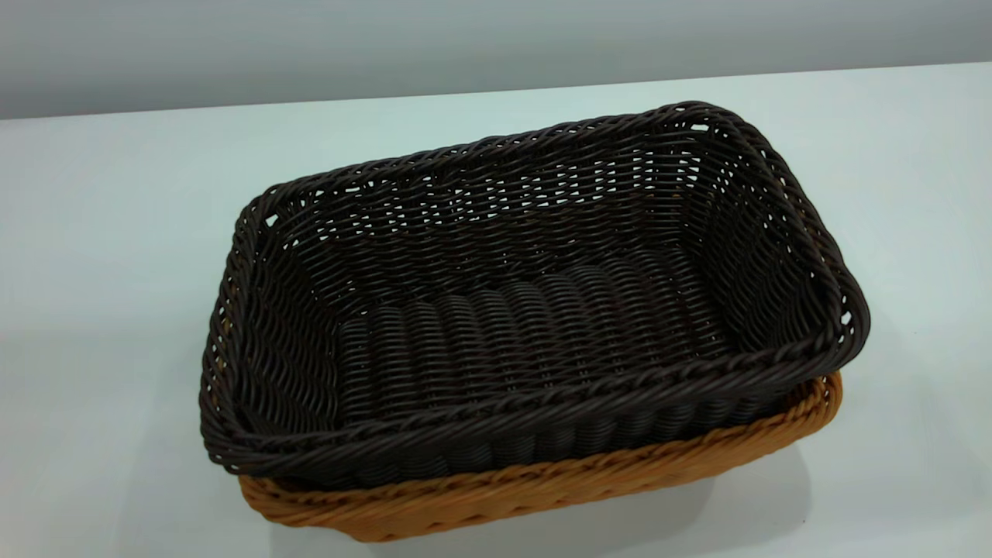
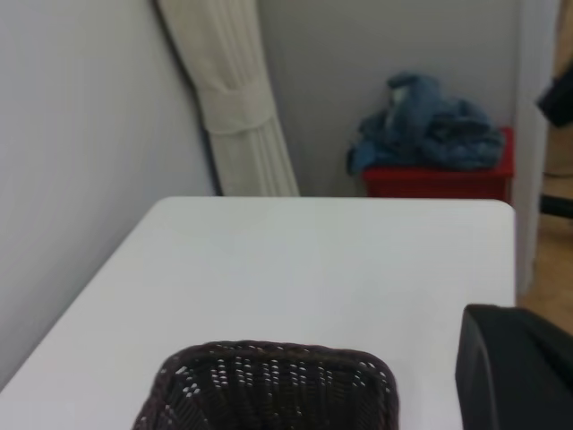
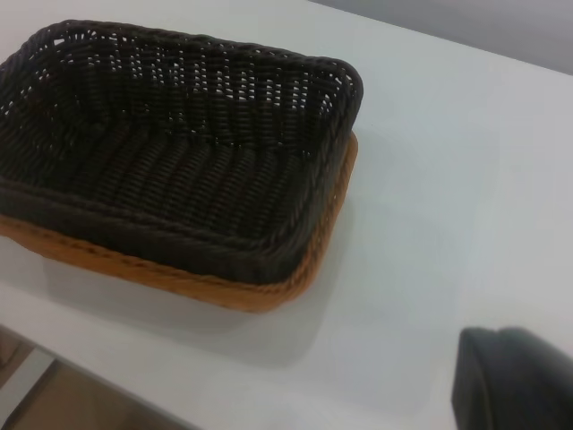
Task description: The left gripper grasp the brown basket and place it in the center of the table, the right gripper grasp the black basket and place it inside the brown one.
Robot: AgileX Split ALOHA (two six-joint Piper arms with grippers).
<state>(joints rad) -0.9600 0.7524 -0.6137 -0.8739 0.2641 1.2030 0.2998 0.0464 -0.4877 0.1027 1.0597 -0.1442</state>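
Note:
The black basket (image 1: 535, 302) sits nested inside the brown basket (image 1: 542, 484) on the white table (image 1: 108, 310); only the brown rim and lower wall show beneath it. Both baskets also show in the right wrist view, black (image 3: 170, 143) inside brown (image 3: 269, 291). The left wrist view shows one end of the black basket (image 2: 269, 385). A bulky black part of the left gripper (image 2: 515, 372) shows at that view's edge, away from the basket. A black part of the right gripper (image 3: 515, 381) shows off to the side of the baskets, above the table. Neither gripper appears in the exterior view.
Bare tabletop (image 2: 313, 260) surrounds the baskets on all sides. Beyond the table's far edge in the left wrist view are a cream curtain (image 2: 237, 98) and a red box (image 2: 439, 179) with blue cloth on it. The table's edge (image 3: 107, 367) is near the baskets in the right wrist view.

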